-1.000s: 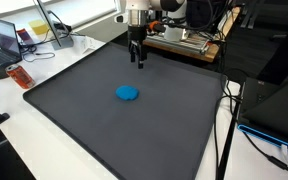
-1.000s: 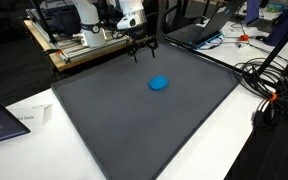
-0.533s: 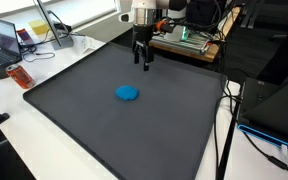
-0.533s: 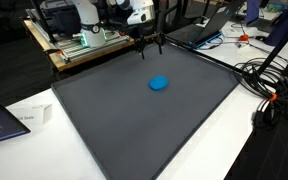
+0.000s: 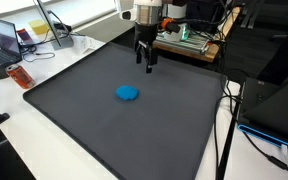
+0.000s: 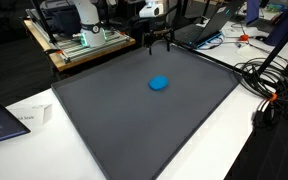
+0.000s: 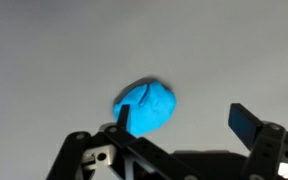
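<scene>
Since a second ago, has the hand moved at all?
Yes. The hand, open, has shifted along the far edge of the dark mat, rightward in an exterior view, while the blue lump stayed put.

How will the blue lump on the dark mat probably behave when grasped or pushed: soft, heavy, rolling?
The blue lump shows creases and an uneven outline, so it is probably soft and would squash. It lies low on the dark mat, so it would likely slide rather than roll. It looks small compared with the open claw, so probably light.
</scene>
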Available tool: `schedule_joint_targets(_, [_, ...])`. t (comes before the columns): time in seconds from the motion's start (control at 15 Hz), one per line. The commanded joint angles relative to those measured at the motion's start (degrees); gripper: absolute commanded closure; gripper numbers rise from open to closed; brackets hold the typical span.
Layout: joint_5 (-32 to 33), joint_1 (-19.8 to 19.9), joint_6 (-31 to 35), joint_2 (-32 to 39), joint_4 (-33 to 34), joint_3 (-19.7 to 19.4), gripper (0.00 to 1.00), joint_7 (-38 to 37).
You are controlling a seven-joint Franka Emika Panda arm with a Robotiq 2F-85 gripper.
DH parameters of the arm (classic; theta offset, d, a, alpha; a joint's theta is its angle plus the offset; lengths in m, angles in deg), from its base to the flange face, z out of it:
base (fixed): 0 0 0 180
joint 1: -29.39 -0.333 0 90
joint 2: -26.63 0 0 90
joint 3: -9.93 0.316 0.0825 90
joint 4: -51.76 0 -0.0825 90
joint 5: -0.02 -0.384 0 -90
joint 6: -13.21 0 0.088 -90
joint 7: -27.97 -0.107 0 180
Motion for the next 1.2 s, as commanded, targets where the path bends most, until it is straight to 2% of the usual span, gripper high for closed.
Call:
schedule_joint_targets(0.0, [4.3, 3.8, -2.7, 2.5, 3.3, 4.3, 0.0, -5.0])
schedule_joint_targets(0.4, [8.2, 4.7, -2.7, 7.6, 7.2, 4.3, 0.0, -9.9])
schedule_joint_targets(1.13, [4.9, 4.6, -2.7, 16.6, 13.0, 3.4, 0.0, -8.5])
